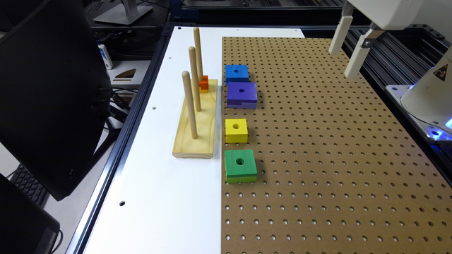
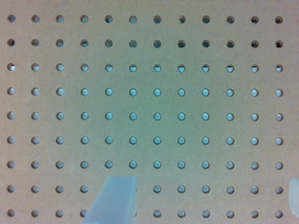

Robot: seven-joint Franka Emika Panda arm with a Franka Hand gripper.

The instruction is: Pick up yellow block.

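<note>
Exterior view showed the gripper [image 1: 344, 53] raised above the far right part of the pegboard [image 1: 335, 158], well apart from the yellow block [image 1: 236, 130]. That block sat at the pegboard's left edge, between the purple block [image 1: 242, 94] and the green block [image 1: 240, 165]. Wrist view showed the fingers [image 2: 114, 200] spread wide over bare pegboard [image 2: 154, 116].

white arm [image 1: 429, 91], pale tool [image 1: 348, 53], triangular warning sticker [image 1: 441, 73]

A robotics lab: pegboard [image 1: 335, 158] worktop on aluminium framing [image 1: 388, 53], monitors [image 1: 49, 95] alongside.
</note>
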